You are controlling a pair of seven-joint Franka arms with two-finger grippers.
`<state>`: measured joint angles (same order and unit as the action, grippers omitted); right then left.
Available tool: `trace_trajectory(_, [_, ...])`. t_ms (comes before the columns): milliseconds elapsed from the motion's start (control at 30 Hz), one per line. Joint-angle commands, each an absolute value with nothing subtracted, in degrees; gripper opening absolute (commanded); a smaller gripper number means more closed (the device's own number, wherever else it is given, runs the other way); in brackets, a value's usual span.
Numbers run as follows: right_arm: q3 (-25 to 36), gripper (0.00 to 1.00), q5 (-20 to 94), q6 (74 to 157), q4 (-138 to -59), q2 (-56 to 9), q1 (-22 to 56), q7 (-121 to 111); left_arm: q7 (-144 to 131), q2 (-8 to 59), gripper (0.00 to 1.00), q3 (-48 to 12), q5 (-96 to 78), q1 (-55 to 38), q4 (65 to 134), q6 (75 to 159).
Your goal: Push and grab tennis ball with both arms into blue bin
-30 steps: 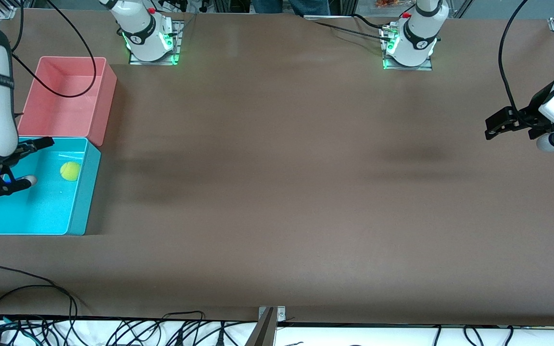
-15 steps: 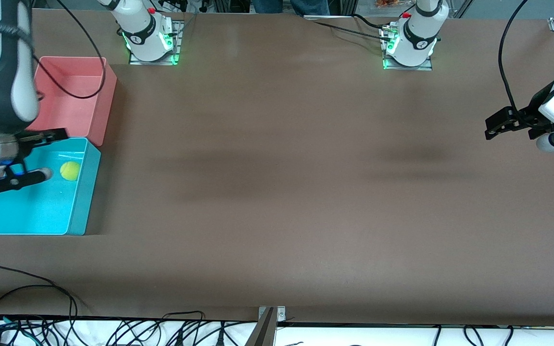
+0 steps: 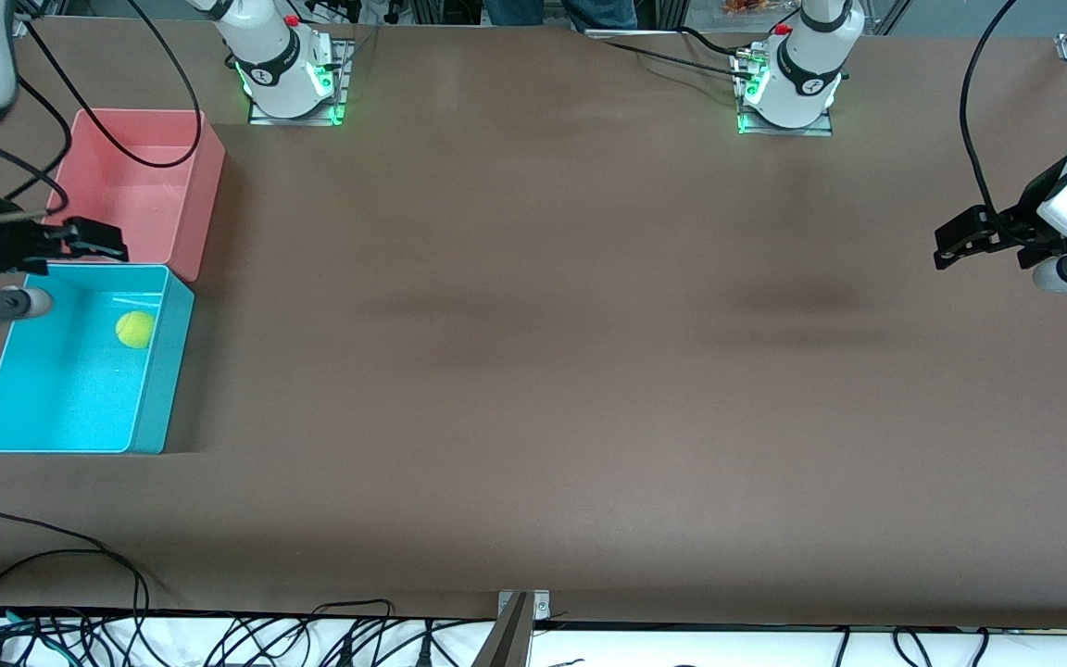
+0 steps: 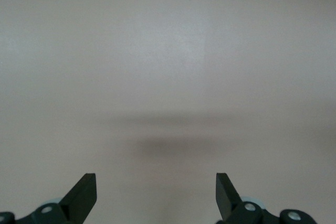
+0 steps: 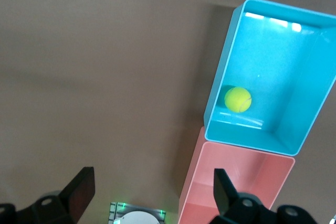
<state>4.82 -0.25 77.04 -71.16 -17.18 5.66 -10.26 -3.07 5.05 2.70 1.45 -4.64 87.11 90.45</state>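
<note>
Front view: While both arms hang in the air, the tennis ball (image 3: 135, 329) lies inside the blue bin (image 3: 152, 398), close to the wall nearest the pink bin (image 3: 195, 208); the two bins stand touching at the right arm's end of the worktop (image 3: 533, 371).
Right gripper (image 3: 43, 269): raised over the blue bin's edge where it meets the pink bin, fingers spread apart, grasping nothing.
Left gripper (image 3: 960, 243): over bare worktop at the left arm's end, well apart from the bins; arm waits.
Left wrist view: left gripper (image 4: 156, 195) released, empty, only worktop beneath.
Right wrist view: right gripper (image 5: 155, 190) released; blue bin (image 5: 310, 103) below with the tennis ball (image 5: 238, 99) on its floor; pink bin (image 5: 231, 182) alongside.
</note>
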Motion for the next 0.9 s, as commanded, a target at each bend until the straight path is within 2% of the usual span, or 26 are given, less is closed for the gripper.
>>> trace_trajectory(0, [4.7, 1.0, 0.9, 80.5, -74.7, -15.3, 6.4, -9.7, -2.1, 4.3, 1.0, 2.7, 2.7, -4.9, 87.8, 90.0])
trace_trajectory(100, [4.8, 1.0, 0.7, 83.7, -78.7, -12.8, 7.6, -9.6, -2.1, 4.3, 1.0, 2.7, 2.7, -4.9, 87.8, 90.0])
trace_trajectory(300, [4.7, 1.0, 1.1, 91.9, -93.2, -3.4, 5.8, -9.9, -2.1, 4.3, 1.0, 2.7, 2.7, -4.9, 87.8, 90.0])
trace_trajectory(400, [3.6, 1.0, 1.0, 93.4, -95.9, -0.4, 2.6, -10.0, -2.1, 4.3, 1.0, 2.7, 2.7, -4.9, 87.8, 90.0])
trace_trajectory(567, [-1.8, 1.0, 0.4, 96.9, -100.7, 3.6, -2.9, -9.3, -2.1, 4.3, 1.0, 2.7, 2.7, -4.9, 87.8, 90.0])
trace_trajectory(667, [-1.9, 1.0, 0.5, 95.7, -104.2, 6.8, -2.9, -6.5, -2.1, 4.3, 1.0, 2.7, 2.7, -4.9, 87.8, 90.0])
trace_trajectory(867, [-1.7, 1.0, 0.4, 93.0, -102.7, 6.9, -2.2, -1.2, -2.1, 4.3, 1.0, 2.7, 2.7, -4.9, 87.8, 90.0])
